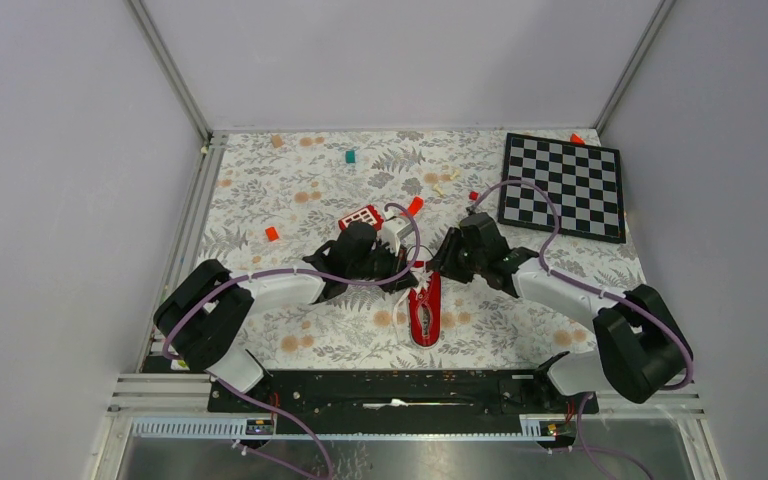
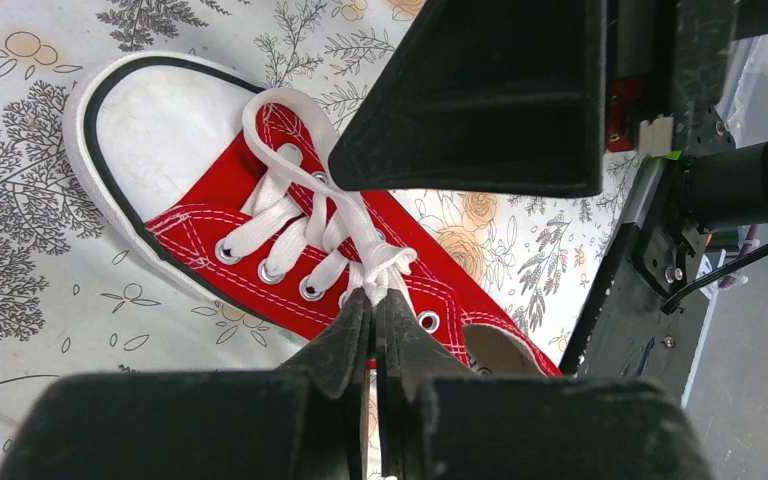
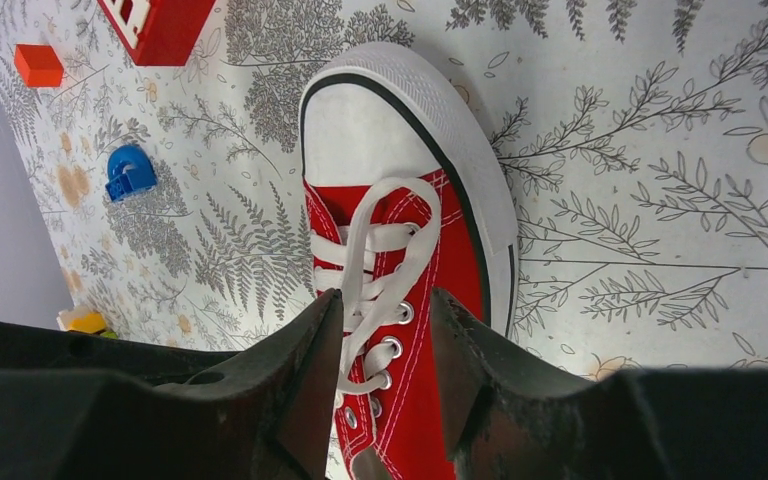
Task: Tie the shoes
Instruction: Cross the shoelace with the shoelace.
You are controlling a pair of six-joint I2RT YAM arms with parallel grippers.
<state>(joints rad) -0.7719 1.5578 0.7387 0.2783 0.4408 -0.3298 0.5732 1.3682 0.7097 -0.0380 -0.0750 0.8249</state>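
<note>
The shoe (image 1: 425, 312) is a small red canvas sneaker with a white toe cap, lying between the two arms with its toe toward the back. In the left wrist view my left gripper (image 2: 373, 297) is shut on the white lace (image 2: 385, 262) where the strands bunch near the top eyelets of the shoe (image 2: 210, 195). A lace loop (image 3: 392, 225) lies flat over the tongue toward the toe cap (image 3: 370, 130). My right gripper (image 3: 385, 300) is open and straddles the laces, with nothing pinched between its fingers. In the top view both grippers, left (image 1: 407, 268) and right (image 1: 442, 262), meet over the shoe's far end.
A chessboard (image 1: 563, 183) lies at the back right. A red block with white squares (image 1: 362, 216) sits just behind the left gripper. Small loose pieces are scattered on the floral cloth: teal (image 1: 350, 156), red (image 1: 271, 233), red-orange (image 1: 415, 205), blue (image 3: 130, 172).
</note>
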